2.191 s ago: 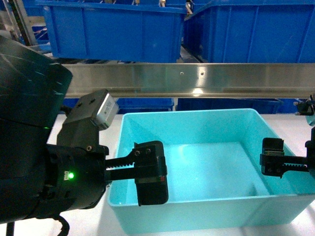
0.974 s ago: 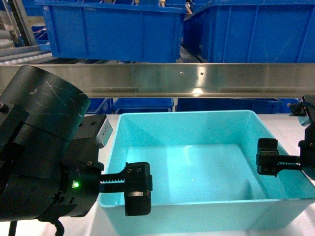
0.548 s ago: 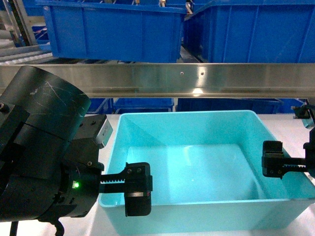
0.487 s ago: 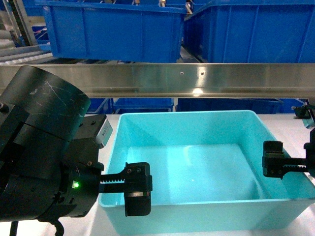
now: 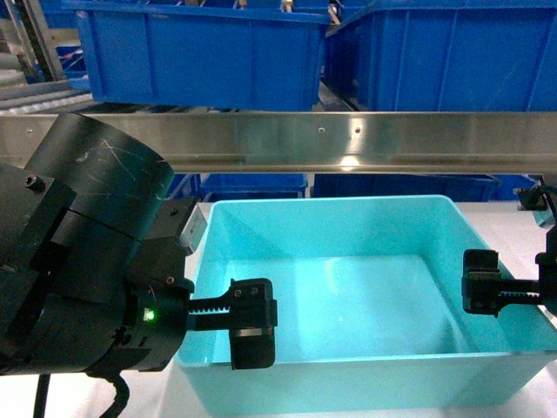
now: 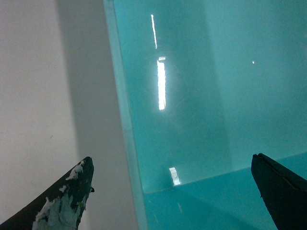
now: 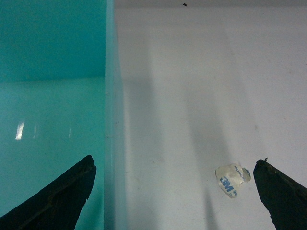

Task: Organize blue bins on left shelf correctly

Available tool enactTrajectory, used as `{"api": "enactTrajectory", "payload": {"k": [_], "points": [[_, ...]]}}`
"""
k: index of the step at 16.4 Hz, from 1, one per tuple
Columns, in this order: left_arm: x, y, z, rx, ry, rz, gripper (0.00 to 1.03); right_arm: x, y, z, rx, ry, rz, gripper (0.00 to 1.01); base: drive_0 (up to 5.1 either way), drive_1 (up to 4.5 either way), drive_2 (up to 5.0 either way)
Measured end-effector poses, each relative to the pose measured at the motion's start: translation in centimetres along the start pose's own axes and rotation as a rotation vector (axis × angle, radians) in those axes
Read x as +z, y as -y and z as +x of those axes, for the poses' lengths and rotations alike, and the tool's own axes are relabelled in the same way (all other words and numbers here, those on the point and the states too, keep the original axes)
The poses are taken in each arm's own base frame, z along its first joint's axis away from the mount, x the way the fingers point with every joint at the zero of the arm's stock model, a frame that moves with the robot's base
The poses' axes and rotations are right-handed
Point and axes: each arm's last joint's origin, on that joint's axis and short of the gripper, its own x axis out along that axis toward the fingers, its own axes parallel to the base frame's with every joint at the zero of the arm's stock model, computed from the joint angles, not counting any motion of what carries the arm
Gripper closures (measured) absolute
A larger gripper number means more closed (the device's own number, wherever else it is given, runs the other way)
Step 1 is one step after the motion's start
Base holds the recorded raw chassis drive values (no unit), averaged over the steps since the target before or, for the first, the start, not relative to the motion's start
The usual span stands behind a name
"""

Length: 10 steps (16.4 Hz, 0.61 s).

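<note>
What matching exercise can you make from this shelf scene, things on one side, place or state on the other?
Things:
1. light turquoise plastic tub
2. royal-blue plastic bins
3. left gripper
4. scrap of 3M tape

Places or states:
A. up behind the steel rail
B. lying on the white surface outside the tub
C. empty, on the white surface
D. open, straddling the tub's wall

Pairs: 1-C, 2-A, 3-D, 4-B

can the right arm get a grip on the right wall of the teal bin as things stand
Probably yes. The right tool is open and straddles the right wall of the teal bin, one finger inside, the other over the bare white table. The wall sits between them.
</note>
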Motion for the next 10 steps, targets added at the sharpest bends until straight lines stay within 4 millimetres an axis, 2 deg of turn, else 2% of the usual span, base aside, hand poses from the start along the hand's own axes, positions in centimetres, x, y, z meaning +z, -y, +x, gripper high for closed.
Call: {"api": "enactTrajectory", "payload": {"k": [5, 10], "points": [[1.2, -0.2, 1.1, 0.035, -0.010, -0.033, 0.05, 0.0, 0.0, 0.0, 0.000, 0.000, 0.000, 0.03, 0.0, 0.00, 0.0], [0.4, -0.7, 2.0, 0.081, -0.046, -0.035, 0.05, 0.0, 0.0, 0.0, 0.000, 0.000, 0.000, 0.03, 0.0, 0.00, 0.0]]}}
